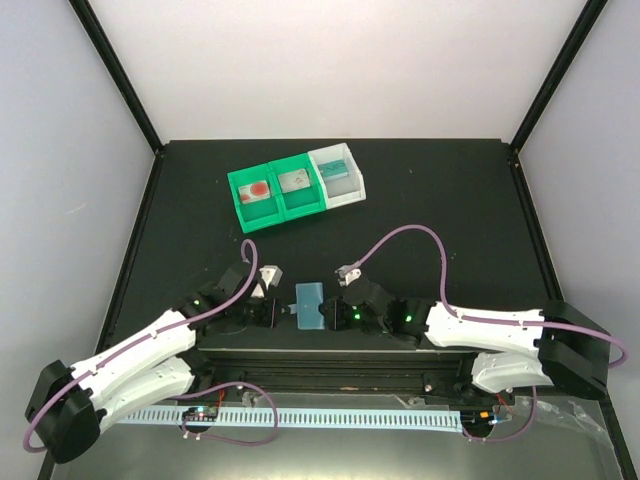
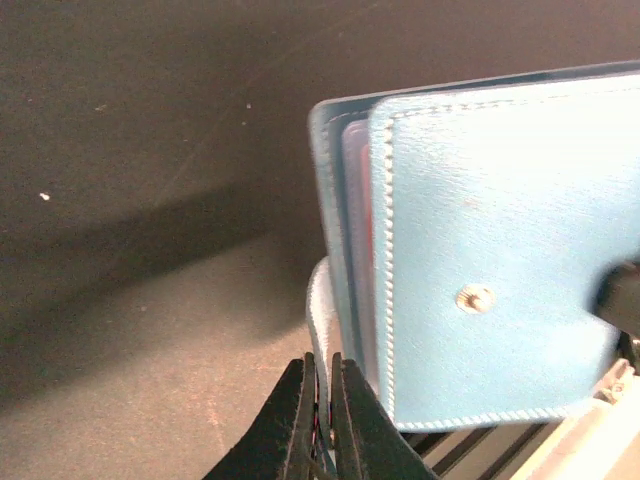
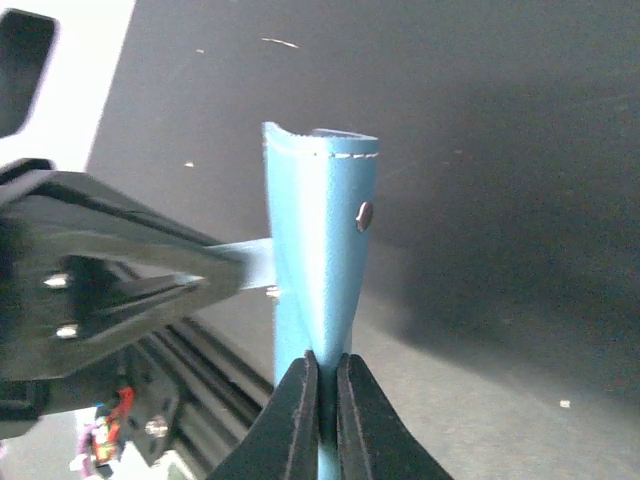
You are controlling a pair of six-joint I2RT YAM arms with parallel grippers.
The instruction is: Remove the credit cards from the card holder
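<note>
The light-blue card holder [image 1: 310, 305] hangs closed and upright between both arms, just above the table's near edge. My left gripper [image 1: 283, 310] [image 2: 325, 395] is shut on its pale side tab [image 2: 318, 310]. My right gripper [image 1: 333, 312] [image 3: 328, 385] is shut on the opposite edge of the card holder [image 3: 320, 250]. The left wrist view shows the cover [image 2: 480, 230], a snap stud [image 2: 475, 297] and clear inner pockets edge-on. A whitish credit card with a red mark [image 1: 258, 189] lies in a green bin. A teal one [image 1: 336, 171] lies in the white bin.
Two joined green bins [image 1: 275, 205] and a white bin [image 1: 350, 190] stand in a row at the back centre. The second green bin holds another pale card [image 1: 293, 181]. A slotted metal rail [image 3: 200, 350] runs along the near edge under the holder.
</note>
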